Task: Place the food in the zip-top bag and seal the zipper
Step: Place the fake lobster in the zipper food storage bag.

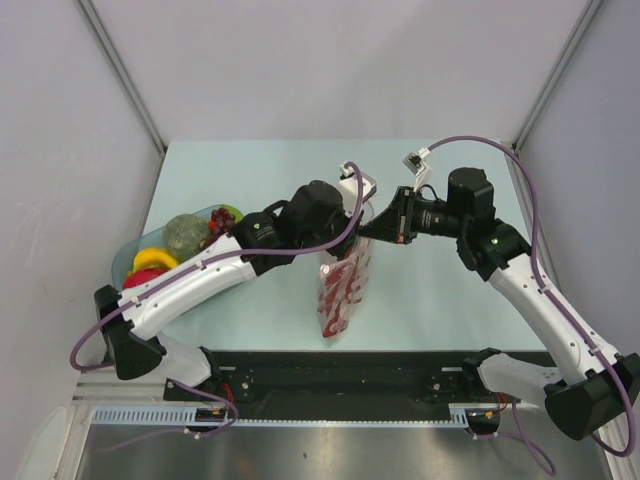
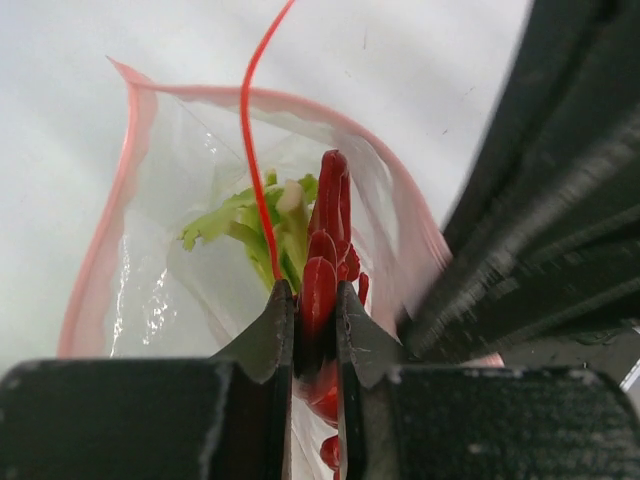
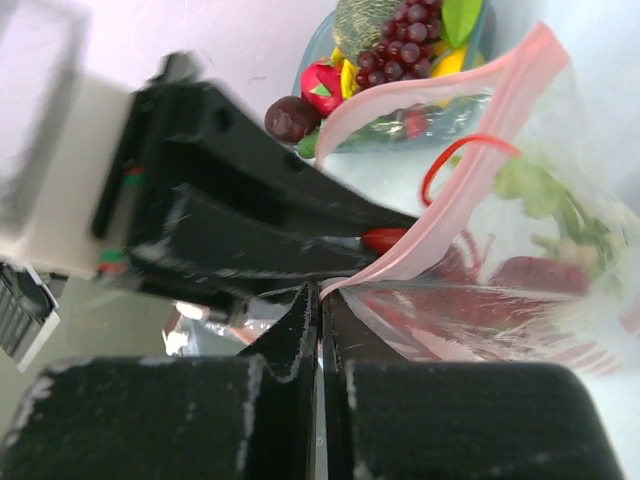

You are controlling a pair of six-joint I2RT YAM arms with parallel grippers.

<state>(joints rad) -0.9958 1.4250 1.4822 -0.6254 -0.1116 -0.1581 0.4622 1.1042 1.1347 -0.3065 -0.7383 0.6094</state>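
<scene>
The clear zip-top bag (image 1: 343, 292) hangs upright over the middle of the table, its mouth open. Its zipper (image 2: 129, 150) is the pink strip round that mouth. My right gripper (image 3: 320, 292) is shut on the pink edge at one corner of the mouth. My left gripper (image 2: 316, 292) is shut on the red lobster (image 2: 328, 215), which points down into the mouth. The pale green celery stalk (image 2: 245, 222) lies inside the bag. The dark red grape bunch (image 3: 402, 38) and other food sit in the dish at the left.
The translucent blue-green dish (image 1: 128, 256) stands at the table's left edge, holding a yellow piece (image 1: 152, 259), a round green piece (image 1: 185, 232) and a red piece (image 1: 140, 279). Both arms meet over the bag. Grey walls close in the table at the sides and back.
</scene>
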